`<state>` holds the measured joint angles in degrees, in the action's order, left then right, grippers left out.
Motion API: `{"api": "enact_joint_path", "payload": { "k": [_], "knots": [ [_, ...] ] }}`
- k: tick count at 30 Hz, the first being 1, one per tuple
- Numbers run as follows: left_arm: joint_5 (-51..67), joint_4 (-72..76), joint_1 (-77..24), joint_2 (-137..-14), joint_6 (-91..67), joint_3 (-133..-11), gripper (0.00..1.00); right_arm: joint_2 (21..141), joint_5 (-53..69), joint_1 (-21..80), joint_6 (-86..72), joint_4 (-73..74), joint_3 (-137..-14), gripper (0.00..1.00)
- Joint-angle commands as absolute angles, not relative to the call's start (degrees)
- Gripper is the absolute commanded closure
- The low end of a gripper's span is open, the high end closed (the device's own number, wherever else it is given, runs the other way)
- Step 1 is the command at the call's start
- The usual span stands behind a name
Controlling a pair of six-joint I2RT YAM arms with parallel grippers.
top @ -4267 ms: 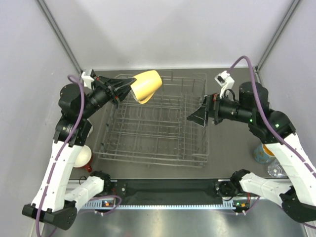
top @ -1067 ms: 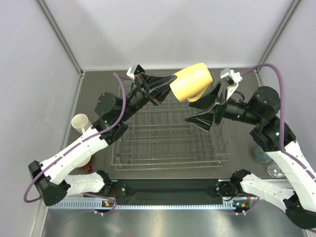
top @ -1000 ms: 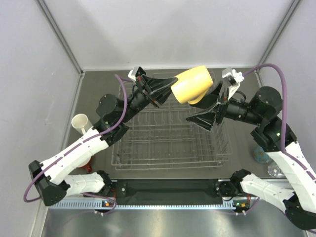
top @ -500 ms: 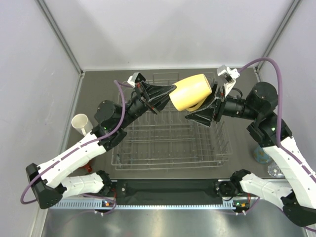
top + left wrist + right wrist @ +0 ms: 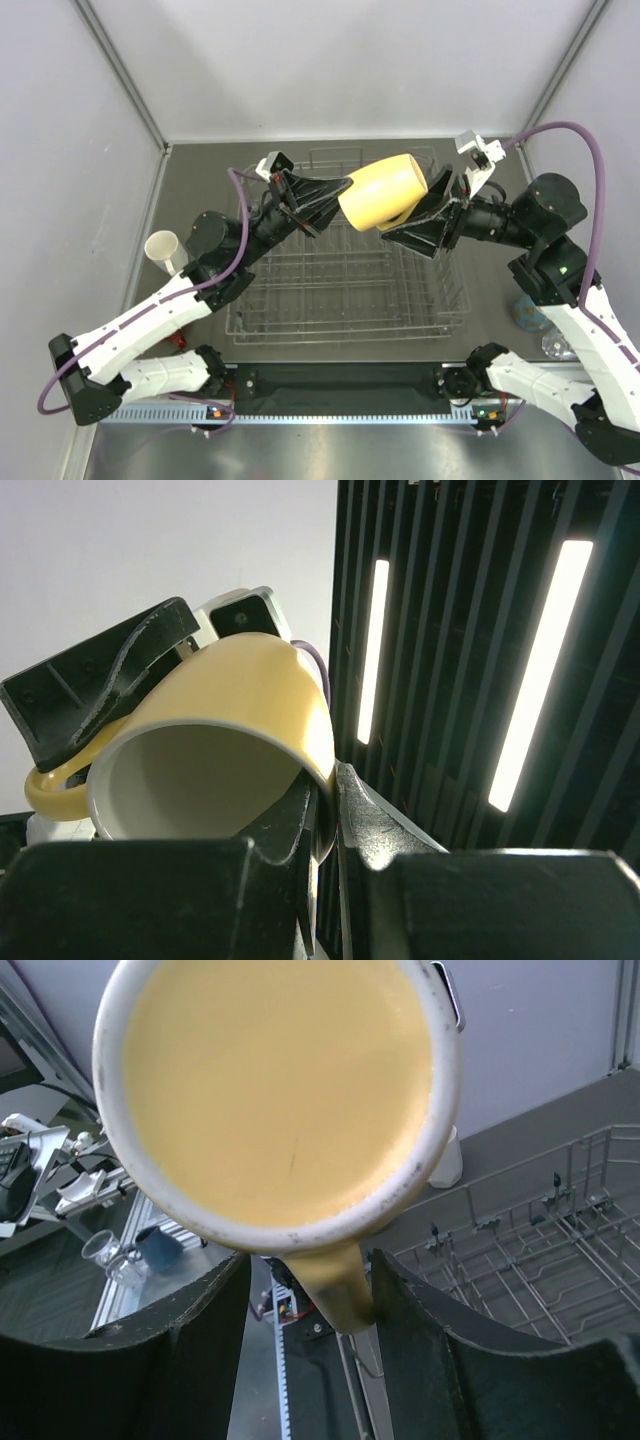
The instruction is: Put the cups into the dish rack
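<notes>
Left tool point(image 5: 341, 189) — gripping yellow mug point(image 5: 385, 187).

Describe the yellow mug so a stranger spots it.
Start at the grey wire dish rack in the middle. Above its far end, the yellow mug hangs sideways between the left gripper, pinching its rim, and the right gripper at its base. It is the only yellow cup and the only one held aloft.

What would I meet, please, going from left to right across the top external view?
white cup → left tool → yellow mug → right tool → blue mug → clear glass
</notes>
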<state>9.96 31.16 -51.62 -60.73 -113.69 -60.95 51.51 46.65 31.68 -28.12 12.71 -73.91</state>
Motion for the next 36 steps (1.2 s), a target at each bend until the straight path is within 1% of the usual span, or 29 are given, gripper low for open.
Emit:
{"api": "enact_joint_path", "payload": {
  "k": [1,3,6,8,12,16,18,20,22,23,24,31,32,33,36],
  "knots": [
    [7.47,39.55,-52.12,-57.92,-118.74,-61.26,1.00,50.89,46.58,31.20,-28.56,9.05,-75.41,0.49],
    [7.30,39.46,-52.73,-57.92,-118.65,-61.26,1.00,51.06,46.58,31.20,-28.83,9.05,-75.32,0.50],
    [7.21,39.46,-53.70,-57.92,-118.21,-61.17,1.00,51.33,47.02,31.20,-29.70,8.09,-75.15,0.56],
    [7.03,39.37,-54.23,-57.92,-118.13,-60.91,1.00,51.42,47.28,31.20,-29.79,7.82,-75.32,0.58],
    [6.86,39.37,-55.81,-58.01,-118.04,-60.47,1.00,52.38,48.42,31.20,-30.06,7.91,-76.11,0.58],
    [7.64,38.59,-56.25,-58.10,-118.12,-60.47,1.00,53.00,49.83,31.20,-30.59,7.74,-76.55,0.66],
    [7.91,37.80,-56.42,-58.10,-118.21,-60.47,1.00,53.09,50.62,31.20,-30.67,7.82,-76.55,0.72],
    [7.65,37.44,-56.51,-57.83,-118.39,-60.12,1.00,53.09,50.71,31.20,-30.85,7.91,-76.38,0.72],
    [7.56,37.09,-56.60,-57.39,-118.48,-59.51,1.00,52.82,50.63,31.11,-31.11,7.82,-76.29,0.81],
    [7.30,37.09,-56.60,-57.04,-118.65,-59.24,1.00,52.82,50.28,31.20,-31.29,7.82,-76.20,0.88],
    [6.95,36.74,-56.60,-56.78,-118.74,-58.54,1.00,52.74,49.93,31.20,-31.72,7.74,-76.20,1.00],
    [4.66,32.96,-56.60,-53.70,-119.27,-54.85,1.00,51.95,49.40,31.20,-33.31,8.26,-75.41,1.00],
    [4.66,32.87,-56.60,-53.44,-119.27,-54.58,0.98,51.86,49.13,31.20,-33.66,8.26,-75.24,1.00],
    [4.57,32.87,-56.60,-53.26,-119.44,-54.15,0.83,51.86,49.04,31.20,-33.92,8.26,-75.06,1.00],
    [3.70,31.91,-56.60,-52.04,-119.71,-51.95,0.59,50.98,47.64,31.20,-34.19,9.05,-74.18,1.00]
  ]
}}
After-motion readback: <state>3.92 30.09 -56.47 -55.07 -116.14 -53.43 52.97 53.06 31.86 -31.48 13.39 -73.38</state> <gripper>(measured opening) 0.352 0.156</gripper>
